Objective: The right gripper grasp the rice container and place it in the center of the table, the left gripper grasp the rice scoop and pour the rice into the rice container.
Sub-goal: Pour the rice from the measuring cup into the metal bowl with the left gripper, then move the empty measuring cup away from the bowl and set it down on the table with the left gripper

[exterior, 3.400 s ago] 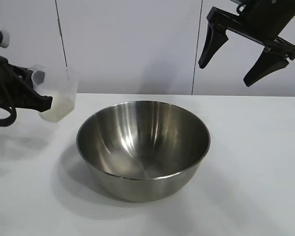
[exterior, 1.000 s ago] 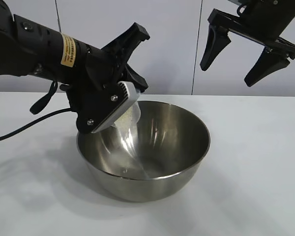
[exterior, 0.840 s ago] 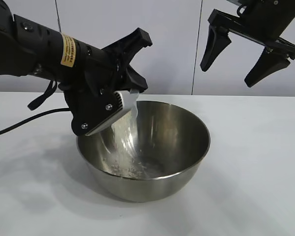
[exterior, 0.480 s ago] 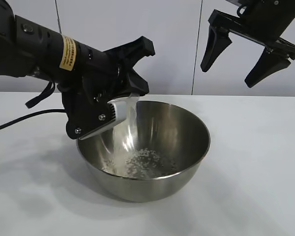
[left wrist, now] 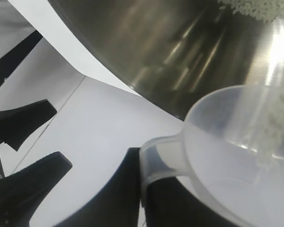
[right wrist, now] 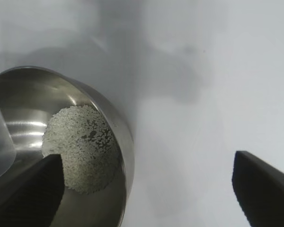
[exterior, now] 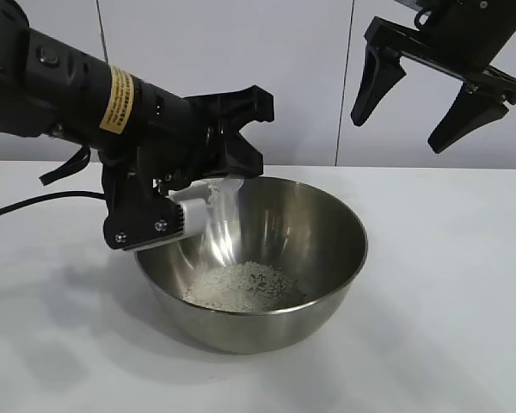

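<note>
The rice container (exterior: 267, 331) stands mid-table with a pale heap of rice (exterior: 241, 286) in its bottom. My left gripper (exterior: 254, 129) is shut on the handle of the rice scoop (exterior: 215, 194) and holds it tipped steeply over the bowl's left rim. In the left wrist view the fingers (left wrist: 118, 198) pinch the handle of the scoop (left wrist: 236, 142), with a few grains on its wall, above the bowl (left wrist: 170, 47). My right gripper (exterior: 397, 129) hangs open and empty, high at the back right. Its wrist view shows the bowl's rim (right wrist: 125, 151) and rice (right wrist: 80, 146) below it.
The white table (exterior: 447, 284) lies bare around the bowl. A black cable (exterior: 34, 205) runs over the table at the left. A white panelled wall stands behind. The right gripper's open fingers (left wrist: 23, 123) show far off in the left wrist view.
The left gripper brought the scoop from the left to over the bowl and tipped it further. Rice poured out and the heap in the bowl grew. The right gripper has not moved.
</note>
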`<state>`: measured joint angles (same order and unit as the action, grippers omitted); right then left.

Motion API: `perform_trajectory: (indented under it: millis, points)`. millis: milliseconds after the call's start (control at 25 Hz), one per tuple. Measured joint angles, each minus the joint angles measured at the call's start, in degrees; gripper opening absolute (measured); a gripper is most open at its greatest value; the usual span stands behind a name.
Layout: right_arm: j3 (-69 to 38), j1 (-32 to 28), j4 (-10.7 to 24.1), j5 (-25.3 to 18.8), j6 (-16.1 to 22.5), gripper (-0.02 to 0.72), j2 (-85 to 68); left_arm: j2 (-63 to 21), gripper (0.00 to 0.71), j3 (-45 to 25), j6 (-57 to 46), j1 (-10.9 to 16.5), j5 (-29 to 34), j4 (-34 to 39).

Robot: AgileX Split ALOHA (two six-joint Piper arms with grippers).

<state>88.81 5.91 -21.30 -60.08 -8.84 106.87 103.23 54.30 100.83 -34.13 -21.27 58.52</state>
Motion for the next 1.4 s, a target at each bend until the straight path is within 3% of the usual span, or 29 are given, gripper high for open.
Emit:
perform_trajectory:
  millis: [640, 760, 960, 1160, 1400]
  points:
    - [0.00, 0.00, 0.00, 0.00, -0.18, 0.662, 0.00, 0.00, 0.003, 0.05, -1.16, 0.00, -0.13, 1.09]
    - [0.00, 0.00, 0.00, 0.00, -0.18, 0.662, 0.00, 0.00, 0.003, 0.05, -4.86, -0.05, -1.71, 1.09]
    - [0.00, 0.00, 0.00, -0.04, -0.18, 0.662, 0.00, 0.00, 0.003, 0.05, -21.39, -0.17, -8.59, 0.60]
    - [0.00, 0.00, 0.00, -0.11, -0.18, 0.662, 0.00, 0.00, 0.003, 0.05, -44.04, -0.39, -19.00, -7.67]
    - [0.00, 0.00, -0.18, -0.11, -0.18, 0.662, 0.00, 0.00, 0.003, 0.05, -54.57, -0.44, -23.75, -27.48]
